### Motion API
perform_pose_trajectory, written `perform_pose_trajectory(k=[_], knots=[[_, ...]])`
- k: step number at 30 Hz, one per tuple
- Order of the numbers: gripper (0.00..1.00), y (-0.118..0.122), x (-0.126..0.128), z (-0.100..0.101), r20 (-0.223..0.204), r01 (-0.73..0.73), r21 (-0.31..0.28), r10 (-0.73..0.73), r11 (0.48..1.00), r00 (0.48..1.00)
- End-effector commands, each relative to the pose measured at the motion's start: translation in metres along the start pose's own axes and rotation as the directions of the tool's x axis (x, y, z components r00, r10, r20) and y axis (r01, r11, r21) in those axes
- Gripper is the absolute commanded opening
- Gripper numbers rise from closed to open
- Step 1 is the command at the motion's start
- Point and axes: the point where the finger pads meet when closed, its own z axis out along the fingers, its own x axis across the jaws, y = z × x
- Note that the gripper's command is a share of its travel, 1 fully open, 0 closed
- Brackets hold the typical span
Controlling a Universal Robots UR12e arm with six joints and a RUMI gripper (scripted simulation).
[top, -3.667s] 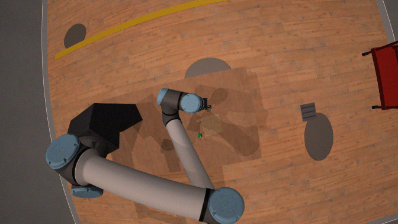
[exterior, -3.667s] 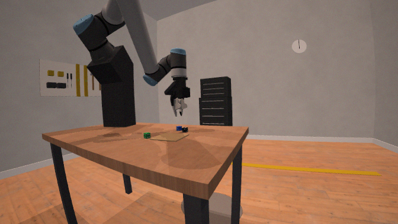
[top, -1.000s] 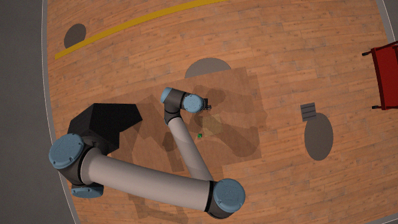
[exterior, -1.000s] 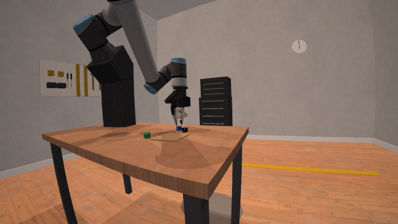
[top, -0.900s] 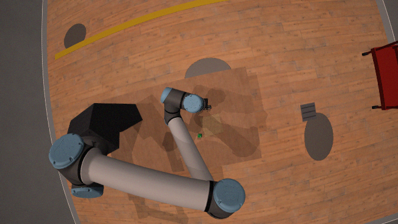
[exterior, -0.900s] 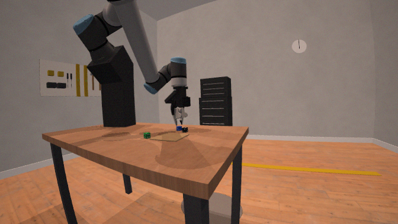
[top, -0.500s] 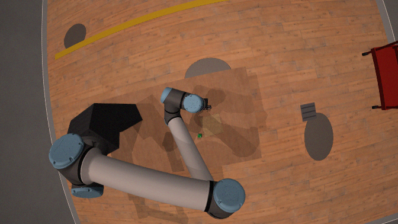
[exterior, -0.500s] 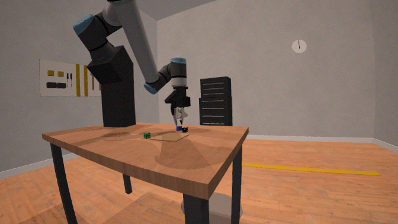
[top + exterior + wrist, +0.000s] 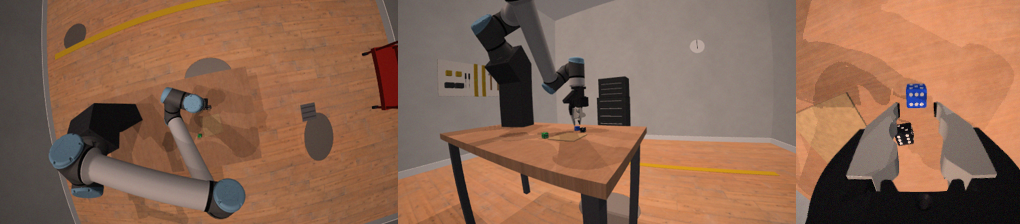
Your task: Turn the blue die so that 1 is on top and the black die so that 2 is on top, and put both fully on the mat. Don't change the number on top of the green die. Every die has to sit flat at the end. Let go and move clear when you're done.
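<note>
Points the gripper [image 9: 209, 107] [image 9: 577, 124] [image 9: 916, 103] down over the worktop [image 9: 237, 89] [image 9: 516, 148] [image 9: 966, 40], right of centre in the top view's arm outline and just left of centre in the exterior view. Holds the fingers a little apart, clamped on nothing. Frames the blue die [image 9: 577, 128] [image 9: 916, 95] between the fingertips in the wrist view, near the middle of the frame, with a gap showing at either side. Shows two rows of three white pips on the die's larger visible face there, with a narrower pipped face above.

Shows the black die [image 9: 583, 130] [image 9: 904, 134] just below and left of the blue one in the wrist view, partly covered by the left-hand finger in the frame; in the exterior view, just right of the blue one. Has both dice off the yellowish mat [image 9: 212, 125] [image 9: 568, 136] [image 9: 828, 122], seen at the left of the wrist view and below centre in the exterior view. Places the green die [image 9: 199, 136] [image 9: 545, 135] off the mat too, near its left corner in the exterior view and lower left of it in the top view. Shows too little to read the green die's top number. Hides the blue and black dice from the top view.

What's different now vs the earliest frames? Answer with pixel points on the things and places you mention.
The hand [image 9: 209, 107] [image 9: 577, 124] [image 9: 916, 103] came down toward the blue die [image 9: 577, 128] [image 9: 916, 96]. Nothing taken or let go; it's open. Blue, the black die [image 9: 583, 130] [image 9: 904, 134], the green die [image 9: 199, 136] [image 9: 545, 135] and the mat [image 9: 212, 125] [image 9: 568, 137] [image 9: 826, 122]: no visible change.
</note>
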Motion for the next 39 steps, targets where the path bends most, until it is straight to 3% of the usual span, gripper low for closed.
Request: perform_pose_trajectory(k=[1, 26, 39], knots=[[0.24, 0.000, 0.000, -0.001, 0.000, 0.000, -0.001, 0.000, 1.000, 1.000], [0.24, 0.000, 0.000, 0.028, 0.000, 0.000, -0.001, 0.000, 1.000, 1.000], [0.24, 0.000, 0.000, 0.030, 0.000, 0.000, -0.001, 0.000, 1.000, 1.000]])
